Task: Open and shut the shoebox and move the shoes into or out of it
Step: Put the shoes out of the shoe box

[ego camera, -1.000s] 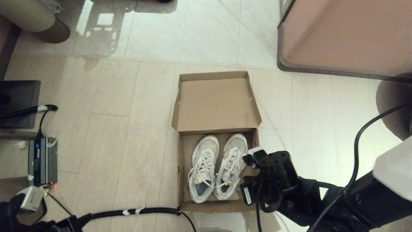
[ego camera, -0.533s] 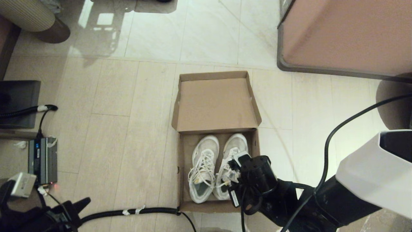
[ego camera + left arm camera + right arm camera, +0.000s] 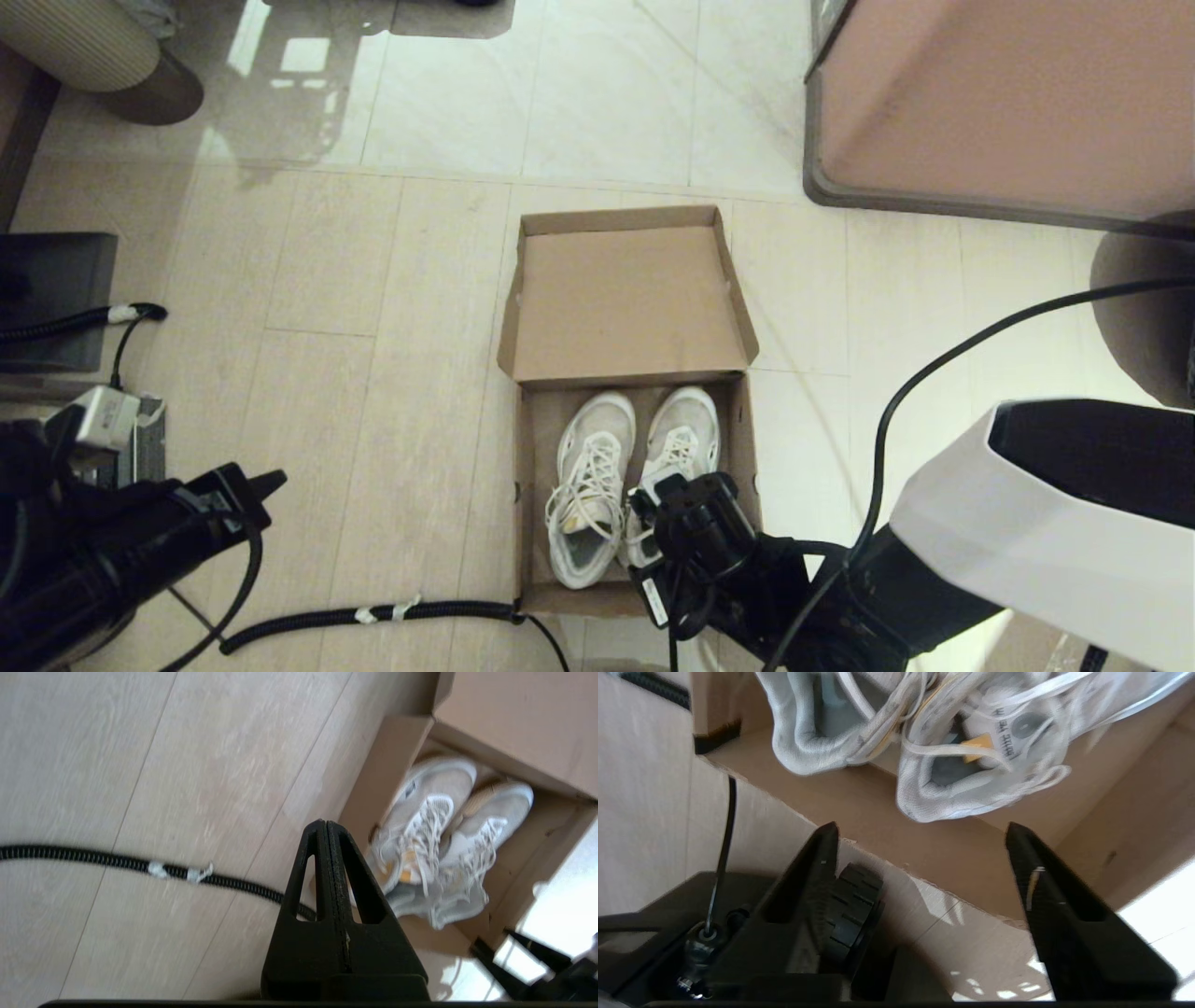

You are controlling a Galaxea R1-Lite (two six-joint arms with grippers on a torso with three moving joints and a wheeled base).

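1. The shoebox (image 3: 627,411) sits on the tiled floor (image 3: 373,355) with its hinged lid (image 3: 624,299) thrown back flat on the far side, bare cardboard inside facing up.
2. The shoes (image 3: 630,481) lie side by side inside the shoebox, toes toward the lid, heels toward the near wall, white laces loose over the tongues.
3. The right gripper (image 3: 920,833) hangs over the near wall of the shoebox, just behind the heel of the shoe on the robot's right; its fingers (image 3: 1045,891) are spread wide with nothing between them.
4. In the head view the right gripper's body covers that shoe's heel, so whether it touches the shoe is hard to say; in the right wrist view the fingertips appear to stop short of it.
5. The left gripper (image 3: 325,826) is well to the left of the shoebox, above the floor, its two fingers pressed flat together and holding nothing.
6. A black sleeved cable (image 3: 373,616) runs along the floor from the left up to the shoebox's near left corner.
7. A large pinkish-brown block (image 3: 999,103) with a dark grey rim stands beyond the shoebox, off to its right.
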